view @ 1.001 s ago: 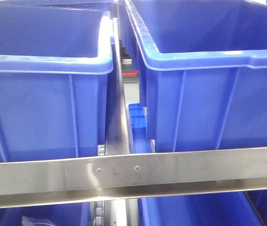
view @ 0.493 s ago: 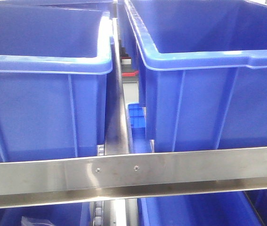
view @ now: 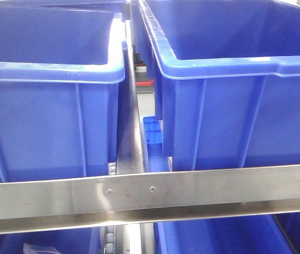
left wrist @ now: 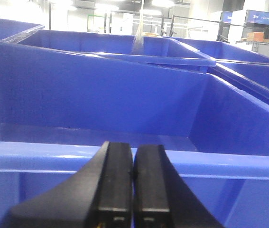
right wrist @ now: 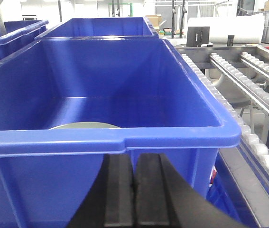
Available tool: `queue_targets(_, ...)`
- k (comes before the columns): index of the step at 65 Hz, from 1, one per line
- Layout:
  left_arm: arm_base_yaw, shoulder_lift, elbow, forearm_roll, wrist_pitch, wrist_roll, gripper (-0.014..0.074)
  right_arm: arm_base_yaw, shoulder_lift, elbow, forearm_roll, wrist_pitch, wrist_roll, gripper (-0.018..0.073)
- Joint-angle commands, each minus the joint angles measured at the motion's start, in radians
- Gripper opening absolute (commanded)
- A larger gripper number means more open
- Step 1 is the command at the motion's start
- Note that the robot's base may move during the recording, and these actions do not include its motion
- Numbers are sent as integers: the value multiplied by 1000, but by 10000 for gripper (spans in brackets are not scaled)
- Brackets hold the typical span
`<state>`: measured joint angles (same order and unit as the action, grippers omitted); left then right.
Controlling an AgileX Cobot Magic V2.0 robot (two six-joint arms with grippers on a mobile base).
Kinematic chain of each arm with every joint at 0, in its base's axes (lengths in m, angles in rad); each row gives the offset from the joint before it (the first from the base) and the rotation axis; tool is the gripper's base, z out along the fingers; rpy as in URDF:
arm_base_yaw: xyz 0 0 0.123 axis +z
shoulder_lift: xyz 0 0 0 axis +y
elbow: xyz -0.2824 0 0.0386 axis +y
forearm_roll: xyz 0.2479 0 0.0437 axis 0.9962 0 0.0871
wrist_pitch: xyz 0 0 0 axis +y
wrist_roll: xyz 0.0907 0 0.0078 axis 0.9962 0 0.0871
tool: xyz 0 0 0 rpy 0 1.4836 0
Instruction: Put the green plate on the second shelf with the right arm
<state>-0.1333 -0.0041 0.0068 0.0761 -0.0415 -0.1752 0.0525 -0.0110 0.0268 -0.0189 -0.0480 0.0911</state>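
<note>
The green plate lies inside the right blue bin; only a pale sage sliver of it shows above the bin's near rim in the right wrist view. My right gripper is shut and empty, just in front of and below that near rim. My left gripper is shut and empty, in front of the near rim of the left blue bin. In the front view neither gripper nor the plate shows, only the two bins on the shelf.
A steel shelf rail runs across the front view below the bins, with a steel divider between them. More blue bins sit on the level below. Roller conveyor tracks run at the right of the right bin.
The front view has shifted very slightly; the bins sit a touch further left in the picture. Nothing else has changed.
</note>
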Motion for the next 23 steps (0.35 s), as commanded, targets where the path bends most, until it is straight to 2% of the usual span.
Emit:
queue_targets(1,-2,-18,40,-8,-84,-2,129,1,-20,-17,-9,-77,-2,17)
queue_targets(23,-2,-18,40,-8,-84,-2,130,1,-20,-17,-9,-76,-2,17)
